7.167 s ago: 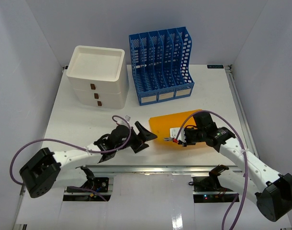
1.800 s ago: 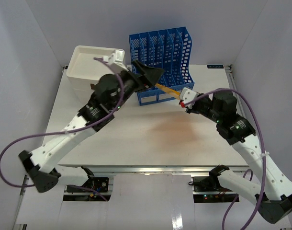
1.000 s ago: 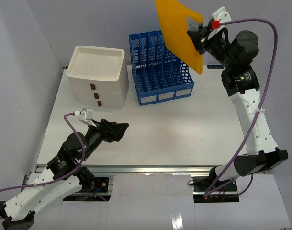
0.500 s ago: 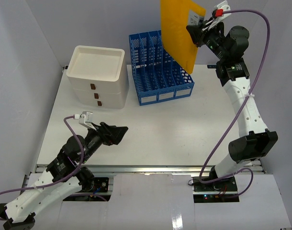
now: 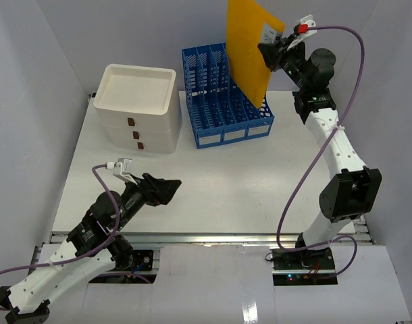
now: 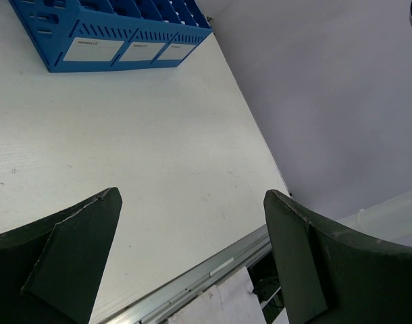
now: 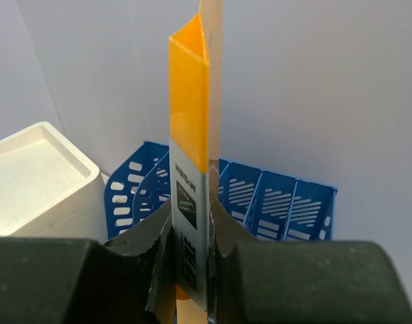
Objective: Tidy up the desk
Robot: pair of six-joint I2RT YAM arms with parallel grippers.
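Now the desk (image 5: pixel 260 175) lies white and flat beneath both arms, whose bases sit at its near edge. Along its far edge stand a blue file rack (image 5: pixel 226 91), near the middle, and a white drawer unit (image 5: pixel 138 108) towards the far-left corner.

High above the rack, the right gripper (image 5: pixel 270 50) is clenched on one labelled edge of an orange folder (image 5: pixel 250 47). The folder hangs on end and somewhat tilted, with its lower corner over the rack's right-hand slots. The right wrist view shows the folder edge-on between the fingers, roughly in line with the dividers. The left gripper (image 5: pixel 167 189) hovers over the near-left part of the desk, jaws spread wide and holding nothing.

The main risk, as I judge it, is the descent. With that tilt, the low corner could land on top of a divider instead of inside a slot. The folder would then buckle, or it could shove the light rack towards the far edge. The grip is on one thin margin only, so any snag could twist the folder in the jaws or pull it free. A folder that slips out would fall across the rack or behind it. The left arm is well apart from the rack and could not steady it.
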